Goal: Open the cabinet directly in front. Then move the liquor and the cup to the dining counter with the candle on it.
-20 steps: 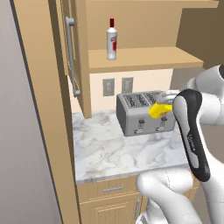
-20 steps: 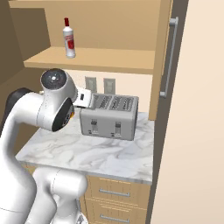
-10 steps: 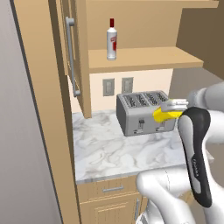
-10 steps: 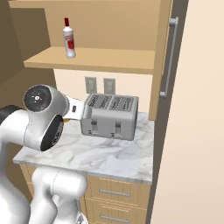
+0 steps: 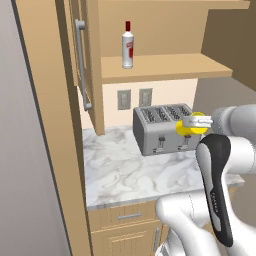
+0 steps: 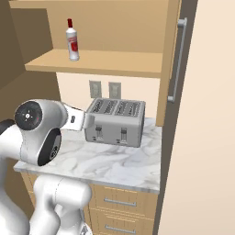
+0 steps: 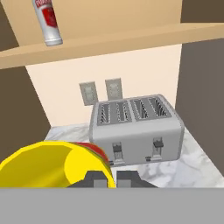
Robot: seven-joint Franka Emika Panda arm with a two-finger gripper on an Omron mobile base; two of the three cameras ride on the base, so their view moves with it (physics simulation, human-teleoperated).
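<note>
The cabinet [image 5: 75, 75] stands open, its left door [image 5: 67, 60] and right door [image 6: 176, 55] both swung out. On its shelf [image 5: 165, 67] the liquor [image 5: 128, 46] stands upright; it shows too in the right base view [image 6: 72, 40] and the hand view [image 7: 48, 22]. My gripper [image 5: 196, 122] is shut on the rim of the yellow cup [image 5: 192, 128], held in the air by the toaster's right end. The hand view has the cup [image 7: 48, 168] at lower left, pinched at my gripper [image 7: 108, 179]. The dining counter and the candle are out of view.
A silver toaster [image 5: 162, 129] sits on the short marble counter [image 5: 125, 172] below the shelf, with two wall outlets [image 5: 134, 98] behind it. Drawers [image 6: 114, 204] run under the counter. A tall wood panel [image 5: 45, 150] bounds the left side, and the open right door juts out.
The arm has drawn back toward the base, its elbow sinking lower. The cup has gone a little to the right with the gripper. The liquor has not moved.
</note>
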